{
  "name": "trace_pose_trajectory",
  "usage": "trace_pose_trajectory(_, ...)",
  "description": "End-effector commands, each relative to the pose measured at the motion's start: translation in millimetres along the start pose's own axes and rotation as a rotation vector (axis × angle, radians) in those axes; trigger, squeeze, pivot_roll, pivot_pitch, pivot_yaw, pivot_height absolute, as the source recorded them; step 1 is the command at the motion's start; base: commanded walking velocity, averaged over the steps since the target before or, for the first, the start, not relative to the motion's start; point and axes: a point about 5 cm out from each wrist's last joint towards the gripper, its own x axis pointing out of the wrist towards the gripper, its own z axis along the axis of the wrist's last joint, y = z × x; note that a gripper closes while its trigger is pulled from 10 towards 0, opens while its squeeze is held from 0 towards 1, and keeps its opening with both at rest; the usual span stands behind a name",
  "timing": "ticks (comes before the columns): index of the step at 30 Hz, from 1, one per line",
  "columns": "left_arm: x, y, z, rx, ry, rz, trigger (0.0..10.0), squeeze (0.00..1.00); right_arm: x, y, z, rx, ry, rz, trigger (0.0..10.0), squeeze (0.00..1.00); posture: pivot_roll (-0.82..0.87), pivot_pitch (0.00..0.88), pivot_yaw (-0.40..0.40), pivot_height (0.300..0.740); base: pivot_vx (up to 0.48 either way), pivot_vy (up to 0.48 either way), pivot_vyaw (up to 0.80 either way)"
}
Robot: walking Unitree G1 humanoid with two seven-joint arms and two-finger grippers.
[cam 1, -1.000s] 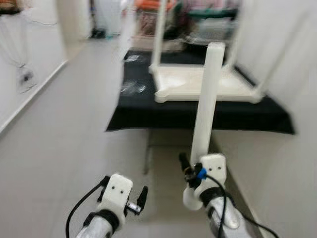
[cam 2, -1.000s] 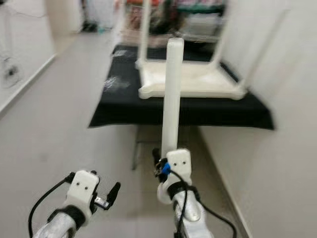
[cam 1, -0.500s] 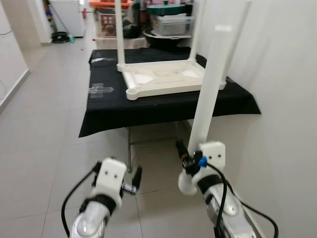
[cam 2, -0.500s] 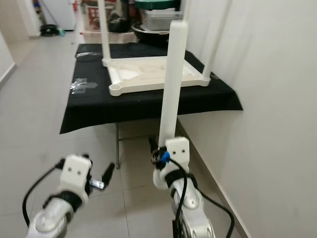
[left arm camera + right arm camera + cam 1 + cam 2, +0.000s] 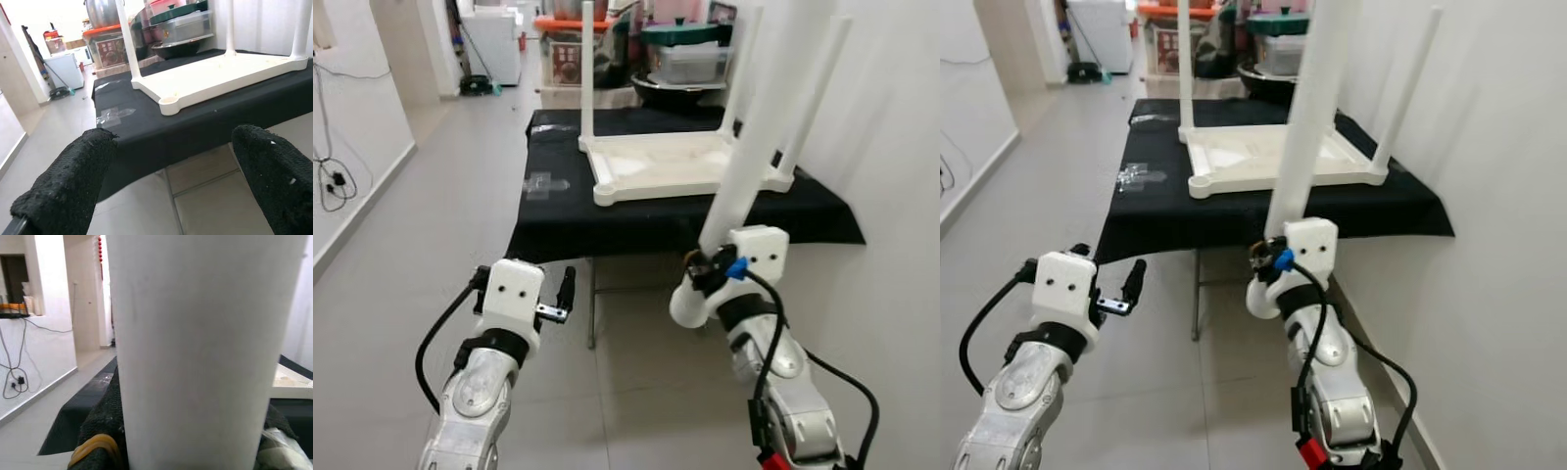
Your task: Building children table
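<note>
Pictured in a hallway: right end effector point(image 5: 705, 266) clenched on the lower end of 1 loose white table leg point(image 5: 766, 117), long axis rising steeply toward the upper right of the left eye frame and tilted slightly right. Lay ahead, upper centre of frame: upturned white tabletop point(image 5: 680, 166) on a bench point(image 5: 558, 220) draped in black cloth, with 3 legs already standing up from its corners. Faced the robot at the near left corner: an open round socket point(image 5: 169, 101), seemingly the last one unfilled. Hovered at lower left, well short of the bench: left end effector point(image 5: 563, 294), released, fingers point(image 5: 73, 186) spread and holding nothing. Sat up and to the left of the gripped leg's base: that socket, well apart from it, the right arm being the one carrying the part. Judged necessary next: closing on the bench, then swinging the leg over to stand its end in the socket.
</note>
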Motion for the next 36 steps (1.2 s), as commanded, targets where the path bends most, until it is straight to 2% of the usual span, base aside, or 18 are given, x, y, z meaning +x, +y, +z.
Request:
trace_pose_trajectory(1,1.1,-0.6,-3.6,-0.008,0.027,-0.006,10.0,0.00,2.2,2.3,1.6,0.017,0.002,0.017,10.0,0.00,0.08,0.000,-0.077,0.740,0.428,0.000,0.00)
trace_pose_trajectory(12,1.8,-5.5,-2.7,-0.023,0.036,-0.016,10.0,0.00,0.6,10.6,1.5,0.037,0.008,0.069,10.0,0.00,0.08,0.000,-0.077,0.740,0.439,0.000,0.00)
trace_pose_trajectory(14,2.3,-5.9,-2.5,-0.026,0.038,-0.018,10.0,0.00,1.0,11.0,1.9,0.033,0.007,0.071,10.0,0.00,0.09,0.000,-0.078,0.740,0.435,0.000,0.71)
trace_pose_trajectory(17,2.6,-6.0,-2.2,-0.026,0.038,-0.018,10.0,0.00,1.3,10.7,2.0,0.033,0.009,0.069,10.0,0.00,0.08,0.000,-0.078,0.740,0.465,0.000,0.67)
trace_pose_trajectory(32,4.6,-4.1,-0.5,-0.027,0.037,-0.006,10.0,0.00,4.7,7.0,2.3,0.045,0.018,0.053,10.0,0.00,0.09,0.000,-0.086,0.740,0.423,0.000,0.00)
trace_pose_trajectory(36,6.2,-2.7,-0.2,-0.034,0.039,-0.003,10.0,0.00,5.2,7.5,2.0,0.038,0.020,0.053,10.0,0.00,0.09,0.000,-0.087,0.740,0.000,0.000,0.00)
